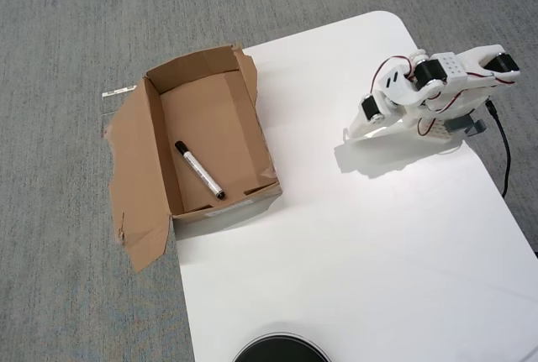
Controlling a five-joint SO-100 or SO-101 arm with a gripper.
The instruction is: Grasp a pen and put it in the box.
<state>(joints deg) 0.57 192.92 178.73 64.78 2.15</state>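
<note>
Cardboard box point(134, 202) well left of your claw point(351, 133) already holds 1 pen point(199, 170); claw empty, opening unclear; stay parked.

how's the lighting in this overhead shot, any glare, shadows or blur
Overhead view: even, soft light; the white table is bright but not blown out. The arm throws a soft shadow toward the bottom of the picture, and so does the box. The pen is sharp, no motion blur.

A white worktop point(353, 244) with rounded corners stands over grey carpet floor point(59, 34). A black round object point(280, 350) sits at its near edge; a black cable point(505, 156) runs along its right edge.
</note>
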